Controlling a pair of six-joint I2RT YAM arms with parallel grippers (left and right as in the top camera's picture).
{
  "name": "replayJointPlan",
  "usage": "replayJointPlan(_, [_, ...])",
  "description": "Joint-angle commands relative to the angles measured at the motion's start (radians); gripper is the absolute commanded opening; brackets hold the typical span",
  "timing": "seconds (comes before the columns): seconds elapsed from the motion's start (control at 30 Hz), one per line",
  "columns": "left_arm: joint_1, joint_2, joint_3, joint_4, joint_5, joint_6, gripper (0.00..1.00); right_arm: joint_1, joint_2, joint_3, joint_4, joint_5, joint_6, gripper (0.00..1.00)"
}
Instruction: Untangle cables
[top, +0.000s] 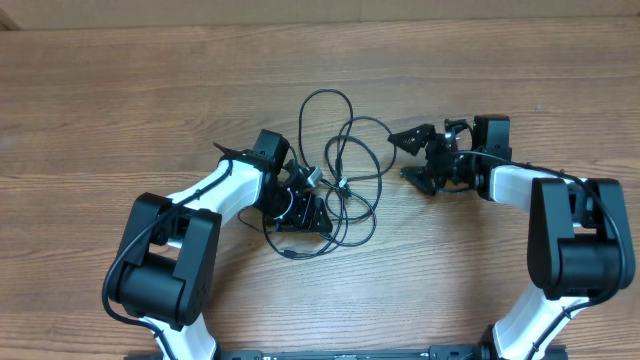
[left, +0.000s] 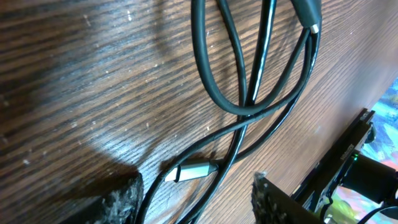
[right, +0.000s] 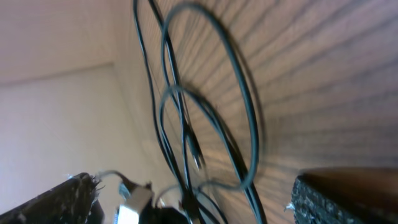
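Note:
Several thin black cables (top: 345, 160) lie in a loose tangle of crossing loops at the middle of the wooden table (top: 120, 90). My left gripper (top: 305, 195) sits low at the tangle's left edge. Its fingers (left: 118, 199) stand apart, with two strands and a silver-tipped plug (left: 193, 172) lying on the wood between them, not clamped. The cables (left: 249, 93) cross just beyond. My right gripper (top: 408, 157) is wide open just right of the tangle, nothing between its fingers (right: 336, 193). The loops (right: 211, 124) show blurred ahead of it.
Both white and black arms reach in from the near edge, their bases (top: 165, 275) at the front left and front right (top: 575, 250). Bare wood surrounds the tangle on the far side and to either end.

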Motion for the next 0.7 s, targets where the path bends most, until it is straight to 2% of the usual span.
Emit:
replayJointPlan(0.0, [-0.003,0.003,-0.006,0.009,-0.065,-0.016,0.62,0.001,0.036,-0.033,-0.142,0.069,-0.136,1.00])
replayJointPlan(0.13, [0.014,0.002,0.006,0.014,-0.143,-0.190,0.62,0.005,0.036,-0.033,-0.281,0.123,-0.136,1.00])
replayJointPlan(0.27, [0.021,-0.060,0.043,0.011,-0.183,-0.223,0.68,0.005,0.036,-0.033,-0.307,0.159,-0.136,1.00])
replayJointPlan(0.4, [0.019,-0.182,0.050,-0.008,-0.346,-0.311,0.75,0.005,0.036,-0.033,-0.305,0.160,-0.136,1.00])
replayJointPlan(0.47, [0.019,-0.206,0.050,-0.038,-0.431,-0.348,0.75,0.005,0.036,-0.033,-0.303,0.159,-0.136,1.00])
replayJointPlan(0.67, [0.001,-0.164,0.016,-0.023,-0.438,-0.346,0.70,0.005,0.036,-0.033,-0.300,0.159,-0.136,1.00])
